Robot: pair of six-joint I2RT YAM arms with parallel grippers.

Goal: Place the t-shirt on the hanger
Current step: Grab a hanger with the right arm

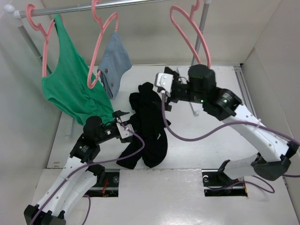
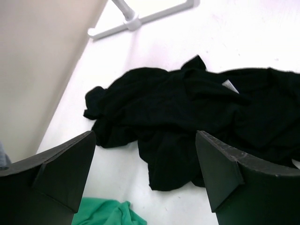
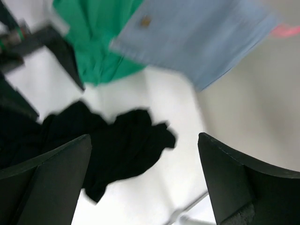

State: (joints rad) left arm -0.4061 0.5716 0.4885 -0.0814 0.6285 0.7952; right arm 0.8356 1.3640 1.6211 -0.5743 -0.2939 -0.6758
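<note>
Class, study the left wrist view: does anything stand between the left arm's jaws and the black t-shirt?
Nothing visible does: only bare white table separates the open left jaws from the crumpled t-shirt ahead.

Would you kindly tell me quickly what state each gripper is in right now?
Left gripper: open, holding nothing; the black t-shirt lies ahead of it.
Right gripper: open, holding nothing.

The left arm rose forward from its base, the left pincer pointing right, jaws spread wide — nothing between them. The right arm folded leftward at the elbow, the right pincer likewise agape and empty.
</note>
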